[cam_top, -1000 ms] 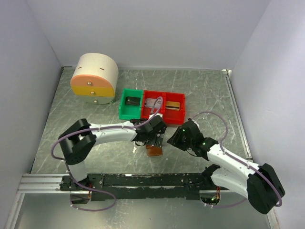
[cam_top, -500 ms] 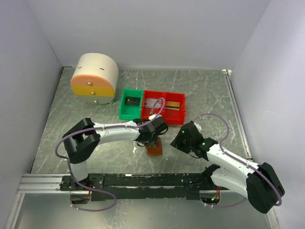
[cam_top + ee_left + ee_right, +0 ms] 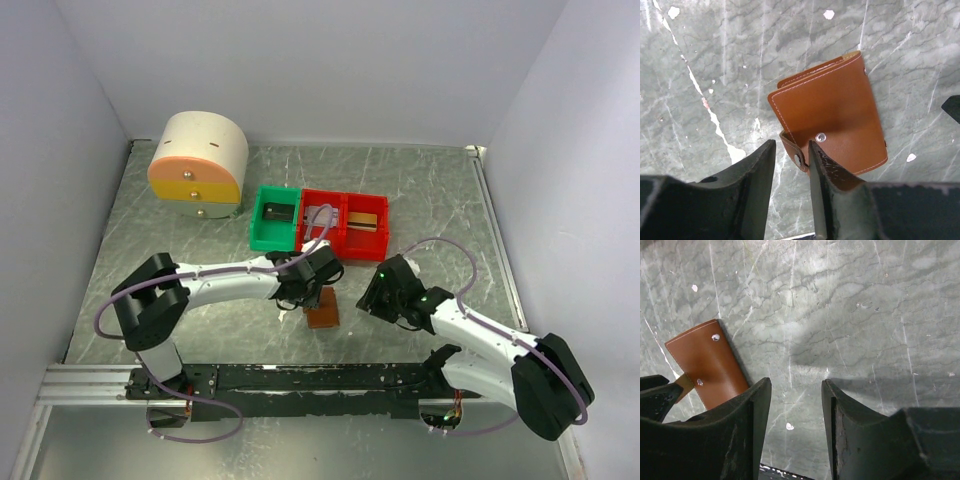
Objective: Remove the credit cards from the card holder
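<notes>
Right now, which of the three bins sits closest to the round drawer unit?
The green bin, at the row's left end, nearest the drawer unit; the middle bin and right bin are both red.

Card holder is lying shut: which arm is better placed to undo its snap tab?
Left. The left pincer straddles the snap tab on the closed card holder, one finger on either side. The right pincer hangs open over the table, with the holder off to its side.
</notes>
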{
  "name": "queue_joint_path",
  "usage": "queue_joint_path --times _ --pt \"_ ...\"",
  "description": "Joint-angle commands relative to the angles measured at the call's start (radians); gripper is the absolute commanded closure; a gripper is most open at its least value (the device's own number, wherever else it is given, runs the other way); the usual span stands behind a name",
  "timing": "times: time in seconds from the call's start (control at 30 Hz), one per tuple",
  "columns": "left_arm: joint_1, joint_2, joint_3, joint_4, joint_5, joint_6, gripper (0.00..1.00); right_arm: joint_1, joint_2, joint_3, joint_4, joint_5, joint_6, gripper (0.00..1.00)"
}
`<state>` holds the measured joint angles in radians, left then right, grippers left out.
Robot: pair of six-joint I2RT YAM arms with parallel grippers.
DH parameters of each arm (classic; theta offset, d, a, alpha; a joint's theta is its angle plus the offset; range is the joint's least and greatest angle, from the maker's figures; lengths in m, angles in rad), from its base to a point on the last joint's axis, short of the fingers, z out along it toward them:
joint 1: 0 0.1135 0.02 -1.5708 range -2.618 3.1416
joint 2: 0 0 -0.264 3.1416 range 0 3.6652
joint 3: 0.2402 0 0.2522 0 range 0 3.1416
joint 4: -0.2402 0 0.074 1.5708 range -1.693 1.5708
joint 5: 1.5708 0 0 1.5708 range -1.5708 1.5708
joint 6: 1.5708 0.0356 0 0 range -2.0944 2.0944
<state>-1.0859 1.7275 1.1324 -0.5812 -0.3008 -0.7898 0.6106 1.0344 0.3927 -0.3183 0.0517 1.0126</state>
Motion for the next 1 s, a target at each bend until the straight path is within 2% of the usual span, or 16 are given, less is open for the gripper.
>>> queue_joint_path --times 0.0,0.47,0.73,0.87,0.97 --pt "-0.006 -0.051 -0.026 -0.018 -0.029 -0.029 0.59 -0.002 0.005 0.025 0.018 -0.007 -0.008 0.54" --pt "-0.006 -0.079 -0.097 0.025 0.010 -0.063 0.60 -0.001 0.018 0.026 0.026 -0.019 -0.018 0.54" --pt "-0.006 -0.053 -0.091 0.067 0.016 -0.061 0.75 -0.002 0.017 0.029 0.022 -0.031 -0.023 0.54" --pt "-0.006 -0.062 -0.090 0.063 0.018 -0.063 0.92 -0.001 0.019 0.029 0.031 -0.047 -0.029 0.53" --pt "-0.006 -0.114 -0.107 0.066 0.002 -0.069 0.93 -0.002 0.025 0.031 0.063 -0.079 -0.049 0.52"
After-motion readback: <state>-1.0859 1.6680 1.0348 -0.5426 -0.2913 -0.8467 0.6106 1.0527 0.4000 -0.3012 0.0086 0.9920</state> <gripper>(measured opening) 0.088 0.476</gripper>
